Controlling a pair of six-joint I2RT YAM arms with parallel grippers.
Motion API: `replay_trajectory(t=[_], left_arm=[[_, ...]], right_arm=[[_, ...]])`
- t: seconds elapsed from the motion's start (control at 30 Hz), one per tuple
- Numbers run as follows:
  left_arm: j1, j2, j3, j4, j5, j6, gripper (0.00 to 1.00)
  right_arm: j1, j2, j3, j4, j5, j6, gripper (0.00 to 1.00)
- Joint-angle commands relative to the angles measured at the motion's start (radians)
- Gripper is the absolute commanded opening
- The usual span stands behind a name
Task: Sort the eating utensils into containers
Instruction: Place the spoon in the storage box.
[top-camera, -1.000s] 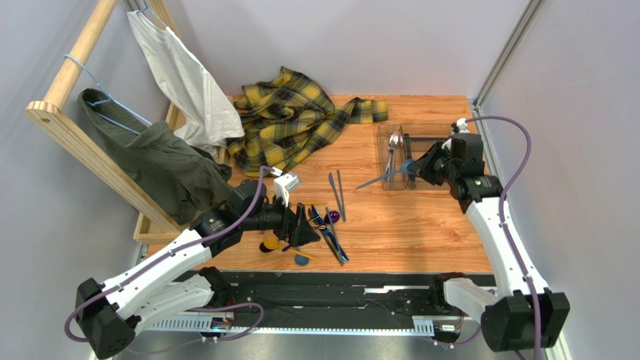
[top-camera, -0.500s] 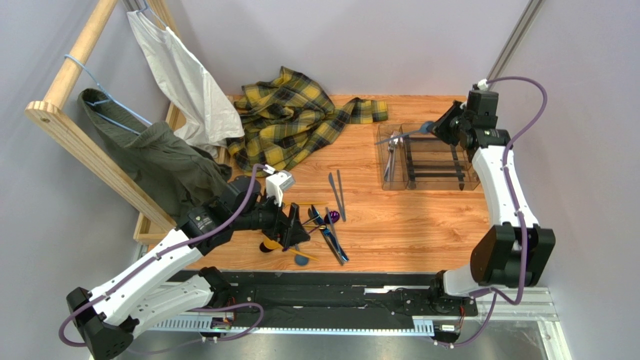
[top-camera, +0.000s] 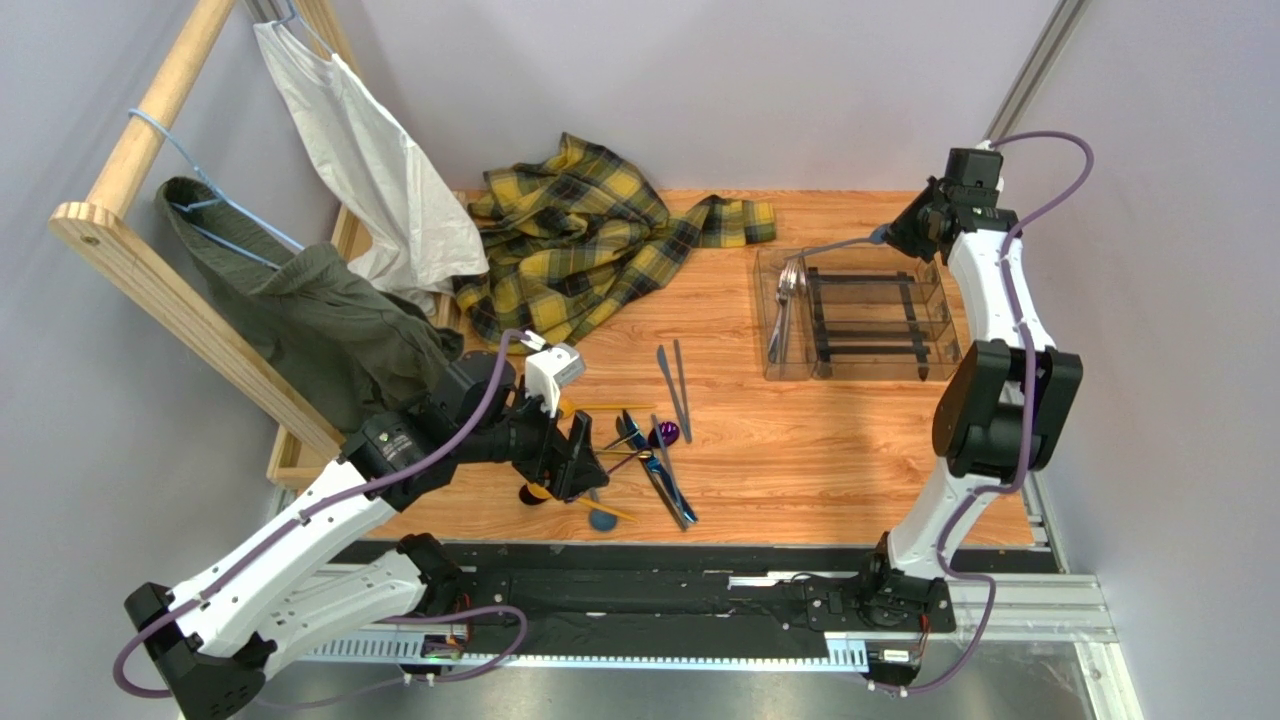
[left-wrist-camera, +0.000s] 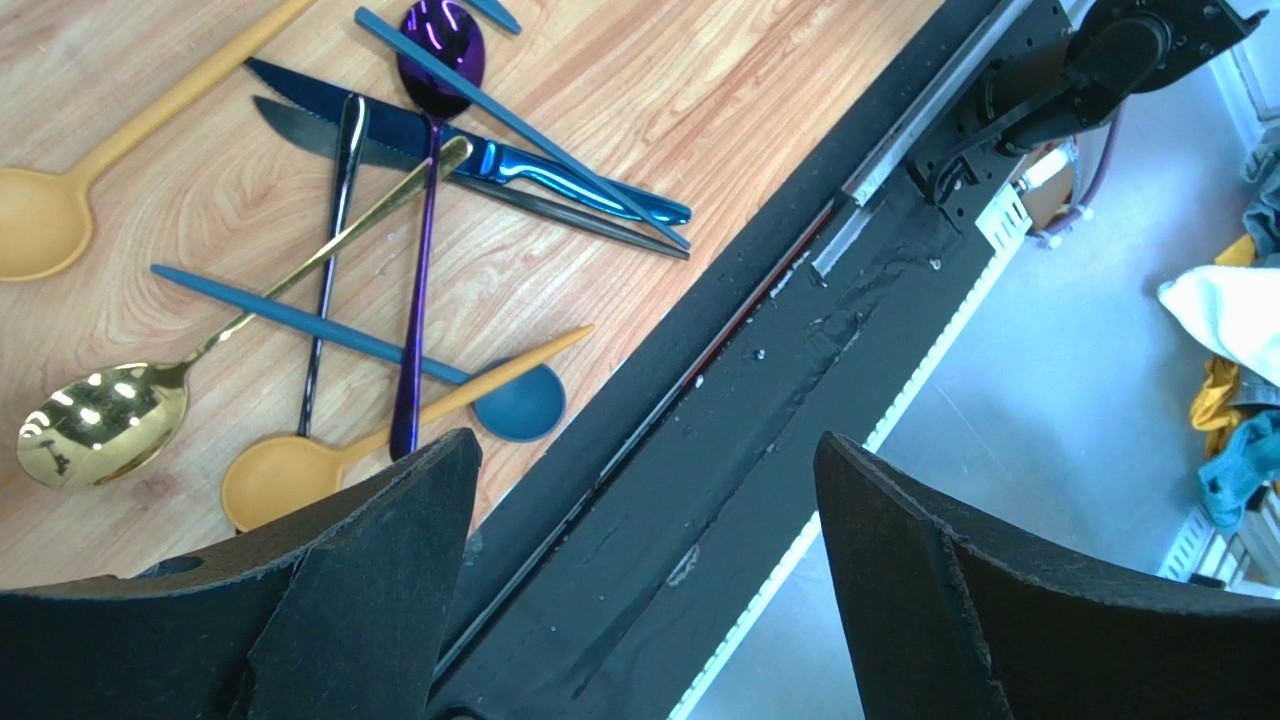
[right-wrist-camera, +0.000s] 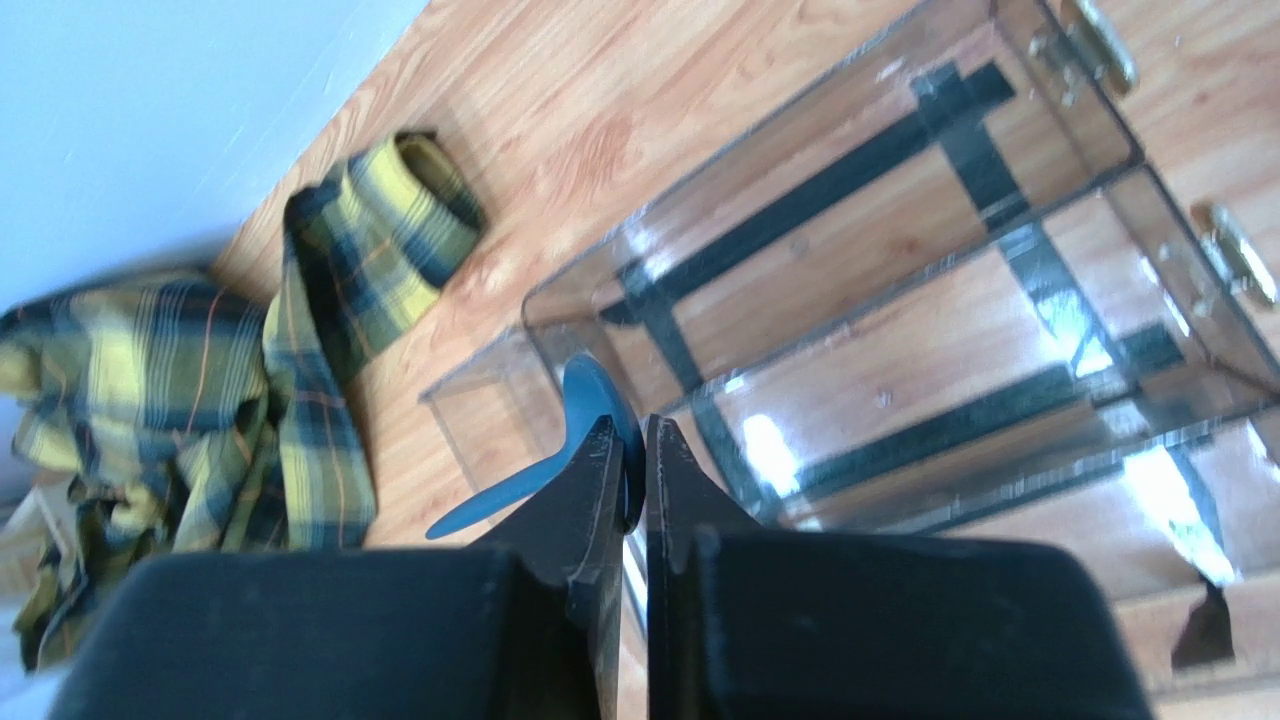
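Wooden table boxed by grey walls; black rail along lower edge. Upper left: wooden rack hung with white shirt and green garment. Plaid cloth heaped upper centre. Clear tray upper right, silver fork in its left compartment. Cutlery pile lower centre, two dark pieces apart just above it. Left gripper beside pile's left edge, jaws wide, nothing held. Right gripper at tray's upper edge, jaws pinched on teal spoon.

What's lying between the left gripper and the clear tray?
In the top view: the loose cutlery pile and two dark grey pieces, then bare tabletop up to the tray.
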Motion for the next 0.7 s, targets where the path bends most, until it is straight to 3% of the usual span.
replay_trajectory(t=[0.0,0.23,0.67], left_arm=[[0.004,0.000,0.008,0.004,0.027,0.015,0.91],[0.003,-0.012,0.008,0.003,0.019,0.012,0.91],[0.003,0.010,0.003,0.009,0.028,0.009,0.91]], right_arm=[[-0.026,0.085,0.120,0.012,0.038,0.025,0.00],[-0.065,0.217,0.280,-0.060,0.052,-0.015,0.00],[-0.108,0.281,0.232,-0.011,-0.017,0.011,0.00]])
